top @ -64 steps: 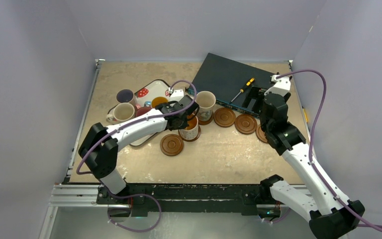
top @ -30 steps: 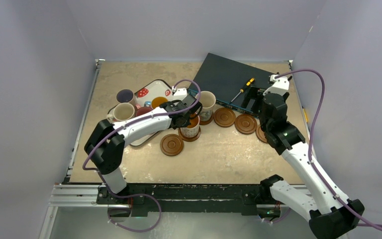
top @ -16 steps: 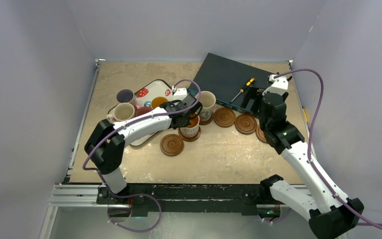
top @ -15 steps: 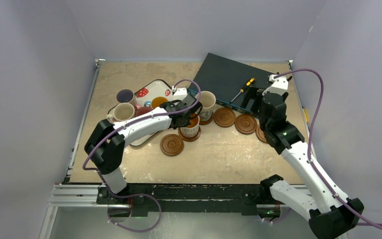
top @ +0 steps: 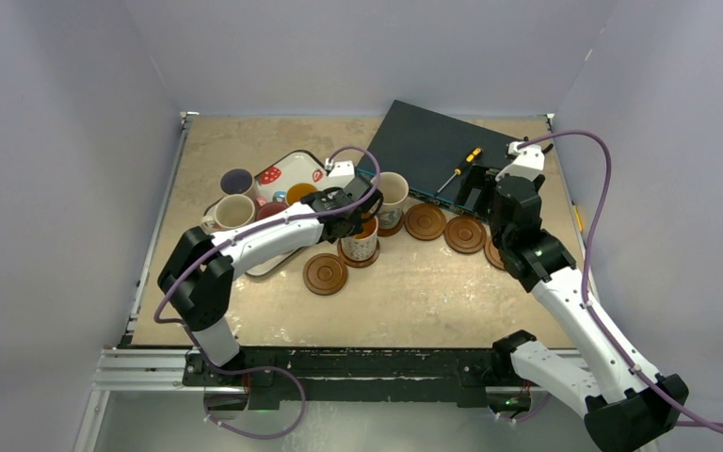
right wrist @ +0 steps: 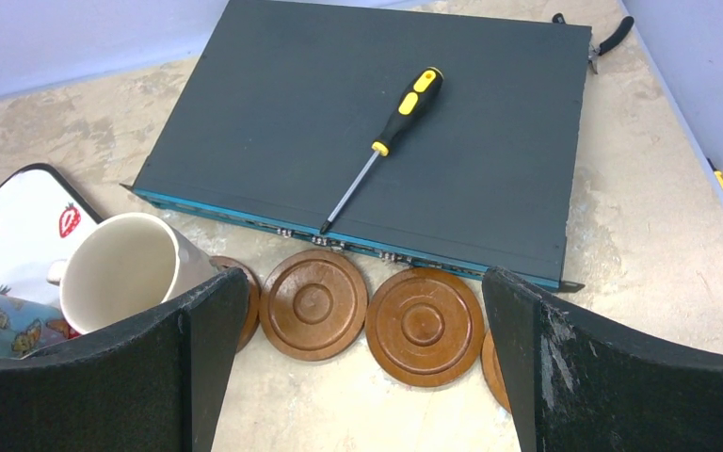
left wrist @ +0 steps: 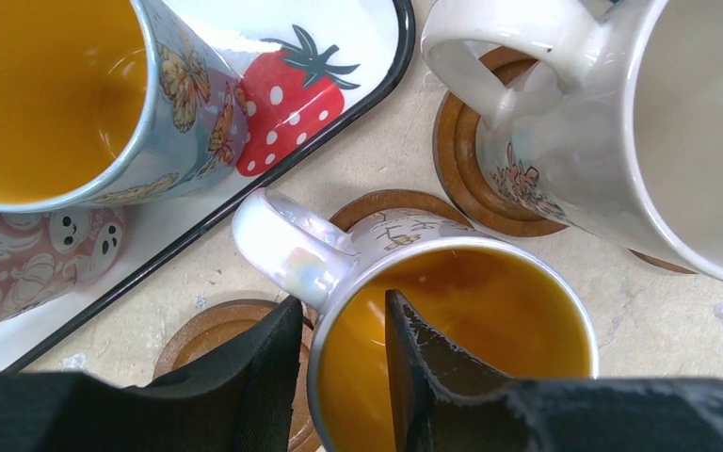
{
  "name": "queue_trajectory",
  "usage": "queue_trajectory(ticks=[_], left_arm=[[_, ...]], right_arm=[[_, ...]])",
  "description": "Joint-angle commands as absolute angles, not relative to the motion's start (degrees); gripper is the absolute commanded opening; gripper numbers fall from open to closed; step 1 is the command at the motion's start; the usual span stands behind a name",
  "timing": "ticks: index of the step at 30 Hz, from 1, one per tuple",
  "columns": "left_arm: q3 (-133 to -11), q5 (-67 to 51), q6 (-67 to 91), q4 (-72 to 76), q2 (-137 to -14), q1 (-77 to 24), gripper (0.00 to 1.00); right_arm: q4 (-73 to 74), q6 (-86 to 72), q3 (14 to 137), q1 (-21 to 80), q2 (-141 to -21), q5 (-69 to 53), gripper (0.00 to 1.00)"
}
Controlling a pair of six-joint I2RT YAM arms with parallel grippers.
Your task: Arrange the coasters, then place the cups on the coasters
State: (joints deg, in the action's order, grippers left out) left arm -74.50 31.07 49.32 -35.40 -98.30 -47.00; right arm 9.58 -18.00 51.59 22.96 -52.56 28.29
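Seen from above, a mug with an orange inside (top: 361,242) stands on a wooden coaster a little left of the table's middle. A cream mug (top: 392,192) stands on its own coaster at one o'clock from it, and a bare coaster (top: 326,274) lies at seven o'clock. A strawberry tray (top: 285,169) sits at ten o'clock.

The left gripper (left wrist: 341,325) straddles the orange-lined mug's rim. One finger is outside by the handle and one is inside. The inner finger stands clear of the wall, so the jaws look released rather than clamped. The right gripper (right wrist: 365,282) hangs spread wide and empty above two bare coasters (right wrist: 313,303) lying side by side before a dark flat box (right wrist: 273,113) with a screwdriver (right wrist: 386,141) on it.

The mugs look like glazed ceramic, so they are probably stiff, slick, breakable and fairly light. Pinching the wall at the rim, next to the handle, seems the surest hold. A tilted grip could let the glaze slip.

Only the left wrist camera shows the gap at the rim, because the arm covers it from above. It also shows a butterfly mug (left wrist: 47,104) standing on the tray and a ghost-print mug (left wrist: 28,264) at its seven o'clock. Only the overhead camera shows two more mugs at the tray's nine o'clock side. The right wrist and overhead cameras both catch the edge of another coaster beside the right gripper.
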Motion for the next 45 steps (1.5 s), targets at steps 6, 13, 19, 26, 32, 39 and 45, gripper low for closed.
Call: queue_trajectory(ticks=[6, 13, 19, 26, 32, 39, 45], left_arm=[[-76.6, 31.9, 46.2, -34.9, -89.6, -47.1, 0.44], [-79.1, 30.4, 38.5, -36.1, -83.1, -46.1, 0.63], [-77.0, 17.6, 33.8, -33.5, -79.1, -31.8, 0.79], [-79.4, 12.7, 28.3, -34.3, -81.2, -17.4, 0.79], [-76.3, 15.7, 31.1, -36.8, -78.9, -10.4, 0.76], [-67.3, 14.7, 33.5, -36.6, -73.7, -6.9, 0.69], [-64.6, 11.5, 33.2, -35.9, -75.3, -6.6, 0.54]], right_arm=[[7.6, -17.7, 51.6, 23.1, -52.0, 26.9, 0.98], [7.3, -17.6, 51.5, 23.1, -51.9, 26.2, 0.98], [6.6, -17.4, 51.5, 23.0, -51.3, 24.9, 0.98], [6.5, -16.9, 51.7, 23.1, -51.0, 24.4, 0.98], [6.7, -16.7, 51.6, 23.0, -51.2, 24.5, 0.98], [6.1, -16.7, 51.5, 23.1, -52.0, 24.0, 0.98], [6.3, -16.8, 51.5, 23.1, -52.1, 24.0, 0.98]])
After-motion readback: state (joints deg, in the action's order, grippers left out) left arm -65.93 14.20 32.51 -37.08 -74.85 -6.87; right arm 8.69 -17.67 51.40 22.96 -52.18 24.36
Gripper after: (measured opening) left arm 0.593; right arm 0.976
